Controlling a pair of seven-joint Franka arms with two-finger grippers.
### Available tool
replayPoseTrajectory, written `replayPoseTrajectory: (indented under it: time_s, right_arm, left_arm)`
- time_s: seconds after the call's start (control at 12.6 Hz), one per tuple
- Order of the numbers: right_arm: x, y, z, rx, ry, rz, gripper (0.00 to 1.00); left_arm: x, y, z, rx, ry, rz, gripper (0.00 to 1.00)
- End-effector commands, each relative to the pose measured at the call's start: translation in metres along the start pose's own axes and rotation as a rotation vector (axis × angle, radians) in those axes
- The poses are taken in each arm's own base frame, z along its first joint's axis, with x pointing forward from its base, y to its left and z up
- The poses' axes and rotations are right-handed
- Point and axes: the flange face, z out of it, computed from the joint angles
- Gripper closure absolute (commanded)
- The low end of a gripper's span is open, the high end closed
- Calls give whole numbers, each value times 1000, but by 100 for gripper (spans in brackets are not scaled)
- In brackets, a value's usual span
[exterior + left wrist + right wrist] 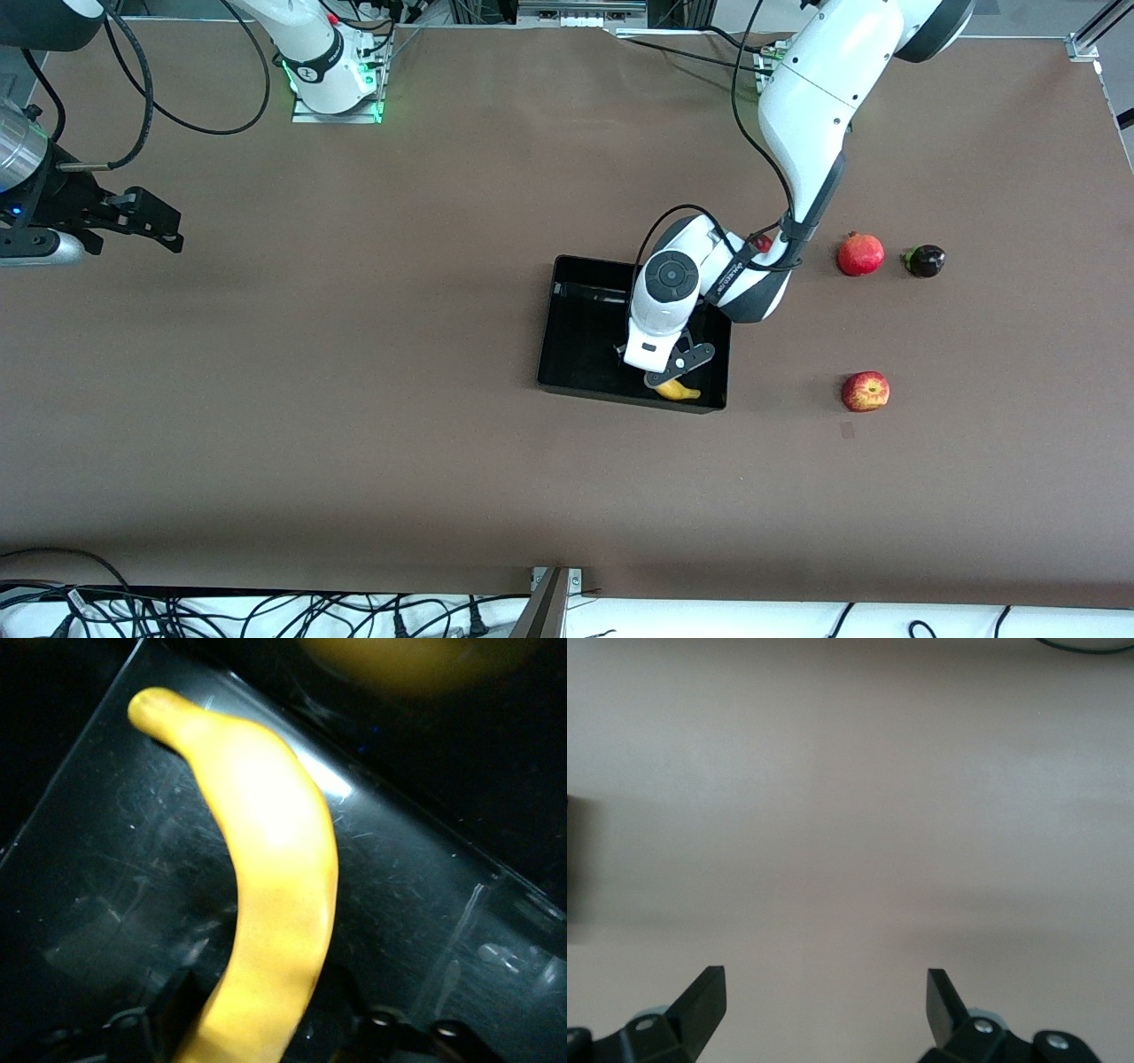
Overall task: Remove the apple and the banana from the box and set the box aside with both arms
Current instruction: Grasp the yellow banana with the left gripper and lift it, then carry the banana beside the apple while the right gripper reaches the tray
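The yellow banana (679, 391) lies low in the black tray (576, 337), by the tray's wall nearest the front camera. My left gripper (675, 370) is down in the tray, right over the banana. In the left wrist view the banana (275, 868) runs through my left gripper (266, 1023) over the glossy tray floor (106, 868). The red-and-yellow apple (866, 392) sits on the table beside the tray, toward the left arm's end. My right gripper (146, 226) waits open and empty over bare table at the right arm's end; it also shows in the right wrist view (824, 992).
A red pomegranate (860, 254) and a small dark fruit (924, 260) lie farther from the front camera than the apple. The left forearm (753, 283) hangs over the tray's corner. Cables lie along the table's front edge.
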Motion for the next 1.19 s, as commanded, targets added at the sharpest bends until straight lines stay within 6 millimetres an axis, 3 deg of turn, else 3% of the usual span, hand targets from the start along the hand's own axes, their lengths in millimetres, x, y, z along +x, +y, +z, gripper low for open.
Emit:
replayPoseTrajectory:
  time_s: [0.0, 0.16, 0.71, 0.87, 1.03, 1.11]
  right_arm:
    - [1, 1, -3, 3, 4, 7, 0]
    - [1, 1, -3, 3, 4, 7, 0]
    - [1, 1, -3, 3, 2, 7, 0]
    - [1, 1, -3, 3, 2, 7, 0]
    - [1, -1, -3, 0, 4, 2, 0]
    - [1, -3, -3, 0, 4, 1, 0]
  left_arm:
    - [0, -3, -1, 5, -1, -15, 100]
    - [-2, -3, -12, 17, -1, -12, 100]
    - [12, -33, -145, 135, -174, 86, 100]
    - [47, -65, -173, 188, -240, 151, 100]
    - [99, -121, -192, 215, -321, 229, 100]
    - [132, -153, -192, 202, -341, 248, 100]
